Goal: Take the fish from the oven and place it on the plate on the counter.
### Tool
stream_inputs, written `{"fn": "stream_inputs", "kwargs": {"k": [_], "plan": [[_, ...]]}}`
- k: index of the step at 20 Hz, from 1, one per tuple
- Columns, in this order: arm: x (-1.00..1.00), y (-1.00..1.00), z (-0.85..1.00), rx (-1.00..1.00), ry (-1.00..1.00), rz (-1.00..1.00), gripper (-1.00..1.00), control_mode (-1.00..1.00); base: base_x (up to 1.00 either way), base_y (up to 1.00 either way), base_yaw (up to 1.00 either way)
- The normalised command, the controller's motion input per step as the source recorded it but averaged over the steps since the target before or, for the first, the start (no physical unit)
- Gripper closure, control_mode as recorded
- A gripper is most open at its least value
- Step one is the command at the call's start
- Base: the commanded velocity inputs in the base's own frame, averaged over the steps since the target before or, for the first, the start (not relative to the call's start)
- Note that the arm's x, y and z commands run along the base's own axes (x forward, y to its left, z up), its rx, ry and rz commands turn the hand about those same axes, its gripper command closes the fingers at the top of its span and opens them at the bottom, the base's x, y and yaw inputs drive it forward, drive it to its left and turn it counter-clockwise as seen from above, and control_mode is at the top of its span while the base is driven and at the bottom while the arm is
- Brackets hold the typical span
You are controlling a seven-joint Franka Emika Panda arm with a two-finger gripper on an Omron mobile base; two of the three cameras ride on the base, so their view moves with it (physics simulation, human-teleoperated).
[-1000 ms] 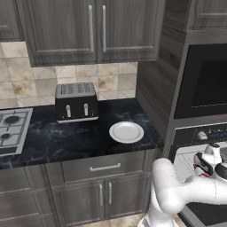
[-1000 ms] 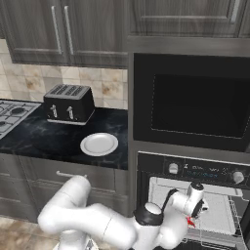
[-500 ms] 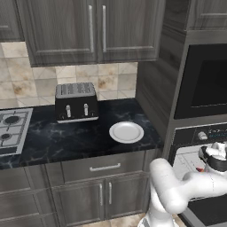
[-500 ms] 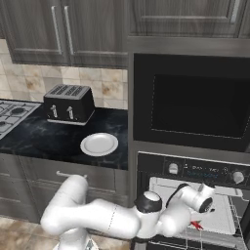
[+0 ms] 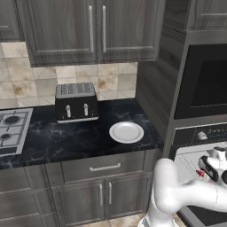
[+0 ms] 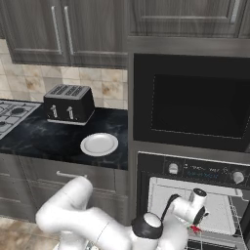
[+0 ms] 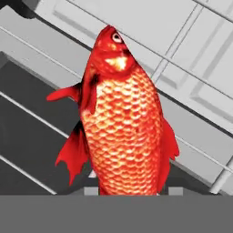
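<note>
One fish [image 7: 123, 123] fills the hand view, hanging close over the oven [image 6: 195, 195] rack; the jaws look clamped on it, ready for carrying to the plate [image 5: 126, 132] on the tabletop [image 5: 66, 137].

Red-orange scaled fish [image 7: 123, 123] with darker red fins, plain white plate [image 5: 126, 132], black white-veined marble surface [image 5: 66, 135], pale grey oven [image 6: 195, 195] rack tray [image 7: 191, 73], black toaster [image 5: 76, 103], beige mottled wall tiles [image 5: 26, 77], grey woodgrain cabinets [image 5: 88, 31].
</note>
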Motion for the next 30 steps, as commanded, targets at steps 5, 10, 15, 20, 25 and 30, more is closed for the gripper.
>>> {"fn": "stream_inputs", "kwargs": {"k": [5,10,15,20,25,30], "plan": [[-1.0,1.0,-0.49,-0.12,-0.41,-0.01,1.0,-1.0,0.0,0.0,0.0],[-0.79,0.74,0.72,0.0,-0.26,-0.03,1.0,-1.0,0.0,0.0,0.0],[-0.47,0.31,1.0,0.03,-0.28,-0.03,1.0,-1.0,0.0,0.0,0.0],[-0.38,0.0,1.0,0.05,-0.36,-0.03,1.0,-1.0,0.0,0.0,0.0],[-0.26,0.18,1.0,0.06,-0.27,-0.01,1.0,-1.0,0.0,0.0,0.0],[-0.17,0.18,1.0,0.03,-0.23,0.0,1.0,-1.0,0.0,0.0,0.0]]}}
